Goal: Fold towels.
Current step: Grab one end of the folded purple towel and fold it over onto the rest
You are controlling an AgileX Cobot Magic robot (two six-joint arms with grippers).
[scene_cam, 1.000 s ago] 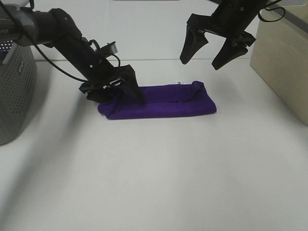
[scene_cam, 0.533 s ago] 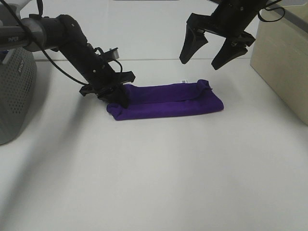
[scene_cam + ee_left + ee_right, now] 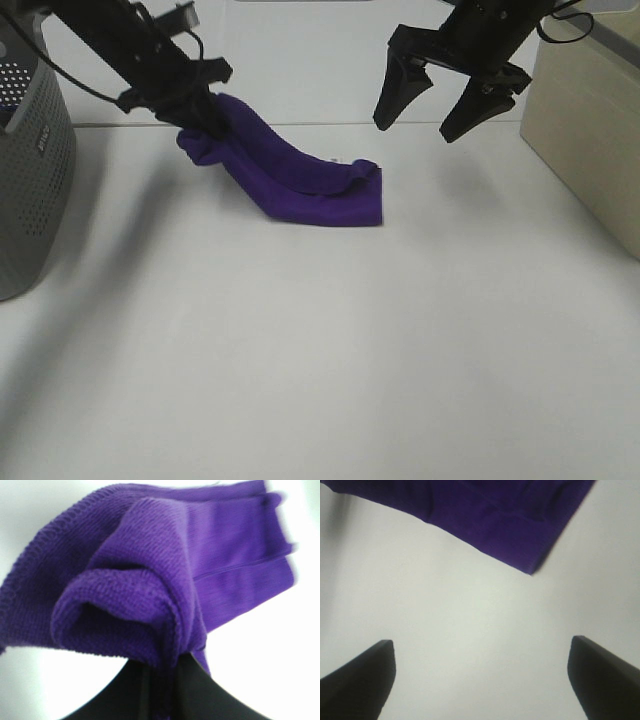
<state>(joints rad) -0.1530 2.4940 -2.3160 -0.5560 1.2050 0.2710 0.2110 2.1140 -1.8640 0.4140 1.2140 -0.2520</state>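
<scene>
Right of the grey basket (image 3: 30, 170), the left gripper (image 3: 205, 118) is pinched tight on one end of the purple towel (image 3: 310, 190), holding that end up off the white table (image 3: 320, 350). The folded strip slopes down away from the basket, and its far end lies flat on the table. Farther still from the basket, the right gripper (image 3: 415, 130) hangs above the table, jaws spread wide, apart from the towel.

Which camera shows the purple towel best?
The exterior high view: the whole towel, one end lifted by the left gripper, the other on the table. Left wrist shows mostly bunched folds; right wrist, just one corner.
</scene>
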